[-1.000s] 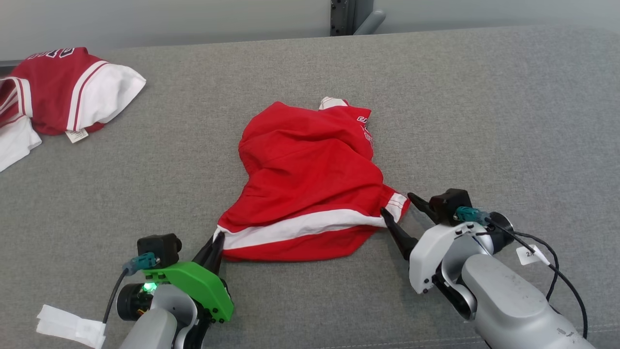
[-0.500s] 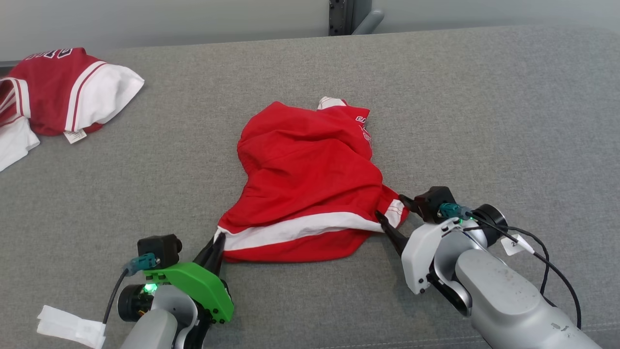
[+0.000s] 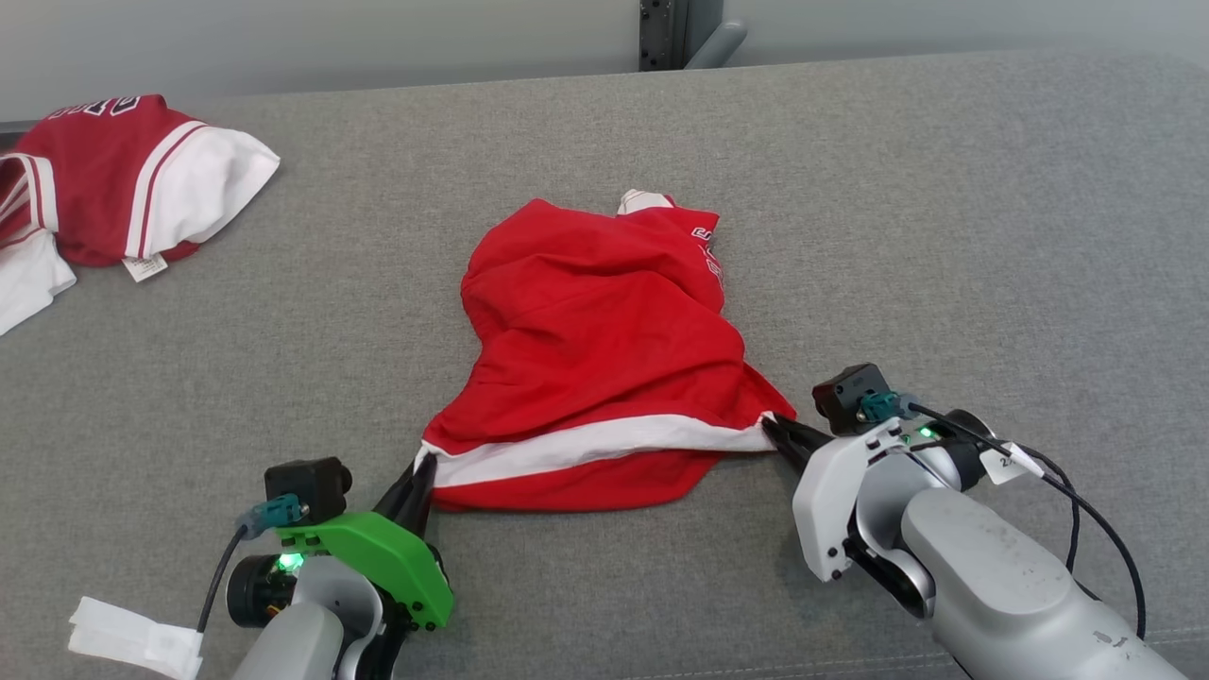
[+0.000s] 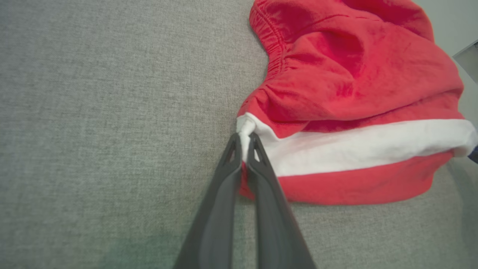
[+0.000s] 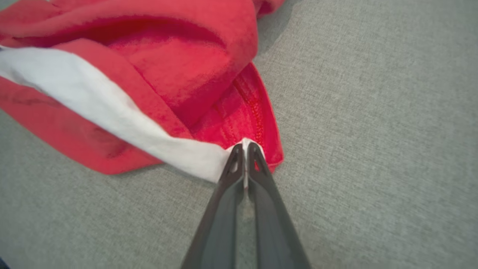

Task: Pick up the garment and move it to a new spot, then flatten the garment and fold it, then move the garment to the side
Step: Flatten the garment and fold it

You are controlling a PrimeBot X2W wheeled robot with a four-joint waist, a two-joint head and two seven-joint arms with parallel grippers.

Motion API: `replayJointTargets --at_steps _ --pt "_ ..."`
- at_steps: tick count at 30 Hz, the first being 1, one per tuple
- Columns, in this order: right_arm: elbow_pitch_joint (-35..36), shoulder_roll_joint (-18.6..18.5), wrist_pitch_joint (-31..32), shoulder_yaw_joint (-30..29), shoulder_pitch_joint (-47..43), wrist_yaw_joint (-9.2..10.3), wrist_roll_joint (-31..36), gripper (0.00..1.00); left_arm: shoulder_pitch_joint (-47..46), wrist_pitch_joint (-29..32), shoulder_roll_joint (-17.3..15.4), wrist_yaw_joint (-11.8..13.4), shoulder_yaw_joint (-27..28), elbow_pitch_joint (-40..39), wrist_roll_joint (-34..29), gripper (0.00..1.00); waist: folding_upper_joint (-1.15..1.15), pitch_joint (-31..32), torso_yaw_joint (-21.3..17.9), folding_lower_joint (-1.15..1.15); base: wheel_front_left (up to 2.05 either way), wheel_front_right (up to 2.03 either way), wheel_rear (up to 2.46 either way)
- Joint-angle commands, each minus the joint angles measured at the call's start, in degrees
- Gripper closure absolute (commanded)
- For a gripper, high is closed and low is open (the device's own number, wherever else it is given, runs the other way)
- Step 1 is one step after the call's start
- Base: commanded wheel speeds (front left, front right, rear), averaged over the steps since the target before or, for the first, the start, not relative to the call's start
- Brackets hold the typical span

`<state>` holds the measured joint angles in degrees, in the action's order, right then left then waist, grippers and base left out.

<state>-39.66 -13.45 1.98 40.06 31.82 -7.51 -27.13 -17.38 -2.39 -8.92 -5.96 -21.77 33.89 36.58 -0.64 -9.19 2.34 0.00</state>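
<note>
Garment (image 3: pixel 595 349) rumpled red knit, white band; grey woven surface (image 3: pixel 945 208).

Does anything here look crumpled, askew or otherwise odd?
The red garment lies bunched and creased, not flat; the left gripper and right gripper pinch the two ends of its white band. Another red-and-white garment sits crumpled at the far left. Nothing looks damaged.
</note>
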Motion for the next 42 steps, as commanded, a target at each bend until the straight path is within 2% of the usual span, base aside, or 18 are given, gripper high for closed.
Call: replayJointTargets --at_steps 1,10,16,22,30,42 --pt "0.17 -0.42 0.28 0.08 -0.98 0.04 -0.60 1.00 -0.63 -0.33 -0.44 0.31 0.07 0.11 0.43 1.00 0.64 -0.02 -0.10 0.00 0.00 0.00 0.00" --pt "0.87 -1.31 -3.05 -1.78 -1.01 0.04 -0.18 1.00 -0.15 -1.48 -0.27 0.51 0.19 -0.22 1.00 1.00 0.64 -0.02 -0.22 0.00 0.00 0.00 0.00" --pt "5.54 -1.63 -7.29 -7.93 -5.22 0.04 1.75 1.00 1.93 -4.71 0.32 1.11 0.89 -1.85 1.58 1.00 0.64 0.61 -0.35 0.00 0.00 0.00 0.00" --pt "13.10 0.05 -12.29 -14.86 -11.12 0.04 4.27 1.00 3.60 -9.36 1.19 1.51 2.27 -5.52 1.60 1.00 0.64 1.09 -1.25 0.00 0.00 0.00 0.00" --pt "26.11 3.84 -16.38 -22.78 -16.06 0.04 9.22 1.00 3.97 -12.58 1.79 2.58 5.19 -17.15 -0.92 1.00 0.64 2.85 -2.36 0.00 0.00 0.00 0.00" --pt "47.58 7.57 -17.20 -31.58 -19.41 0.04 12.23 1.00 7.32 -12.76 3.42 4.71 10.26 -41.69 -6.33 1.00 0.64 7.48 -3.49 0.00 0.00 0.00 0.00"
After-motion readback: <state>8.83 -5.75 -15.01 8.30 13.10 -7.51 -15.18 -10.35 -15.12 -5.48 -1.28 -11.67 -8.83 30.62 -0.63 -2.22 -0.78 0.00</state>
